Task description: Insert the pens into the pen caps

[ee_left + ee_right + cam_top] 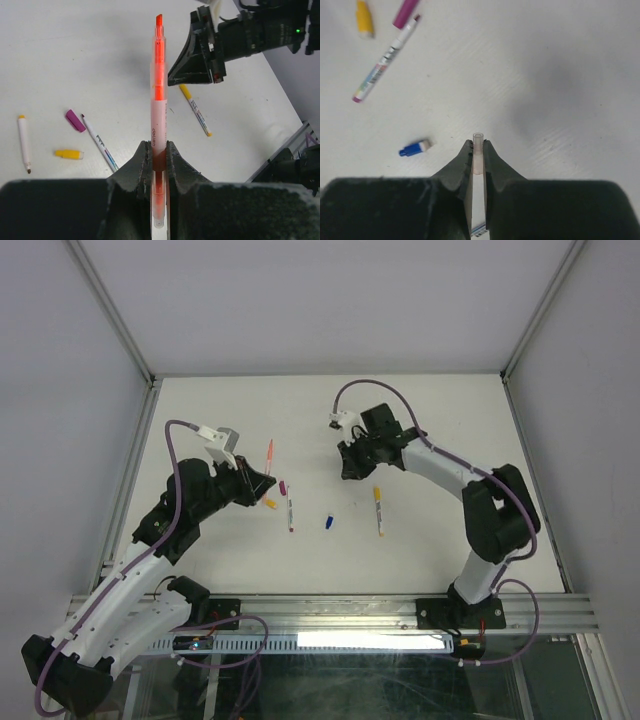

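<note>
My left gripper [158, 150] is shut on a red-pink pen [159, 95], which sticks out ahead with its tip bare. In the top view this gripper [260, 480] holds the pen [269, 450] above the table's left half. My right gripper [478, 146] is shut on a small, pale pink see-through pen cap [478, 142], open end pointing away. Seen from above, the right gripper [347, 470] hovers a little right of the held pen. On the table lie a purple-tipped pen [290, 510], a yellow-ended pen [378, 508], a blue cap [328, 522], a yellow cap [268, 503] and a purple cap [283, 484].
Another pen with an orange end [24, 142] lies at the far left of the left wrist view. The right arm's gripper body [197, 55] hangs just right of the held pen's tip. White walls close in the table's back and sides.
</note>
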### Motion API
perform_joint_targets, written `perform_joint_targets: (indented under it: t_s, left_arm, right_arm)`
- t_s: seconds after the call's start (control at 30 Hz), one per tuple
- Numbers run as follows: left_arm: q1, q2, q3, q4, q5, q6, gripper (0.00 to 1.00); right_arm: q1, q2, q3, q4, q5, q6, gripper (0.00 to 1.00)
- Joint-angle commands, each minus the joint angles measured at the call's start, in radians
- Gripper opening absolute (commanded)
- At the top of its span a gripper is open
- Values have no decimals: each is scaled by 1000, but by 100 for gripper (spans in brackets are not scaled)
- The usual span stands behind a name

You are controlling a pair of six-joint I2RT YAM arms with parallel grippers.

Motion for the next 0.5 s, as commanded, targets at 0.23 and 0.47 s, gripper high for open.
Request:
perform_joint_targets:
  t_s: [0.23,0.47]
  left_arm:
    - [5,-7,64,87,21,-43,0]
    - [3,-55,62,102,56,6,0]
  right_arm:
    - [108,-351,-261,420,151,749,0]
    - [200,-507,-397,591,357,947,0]
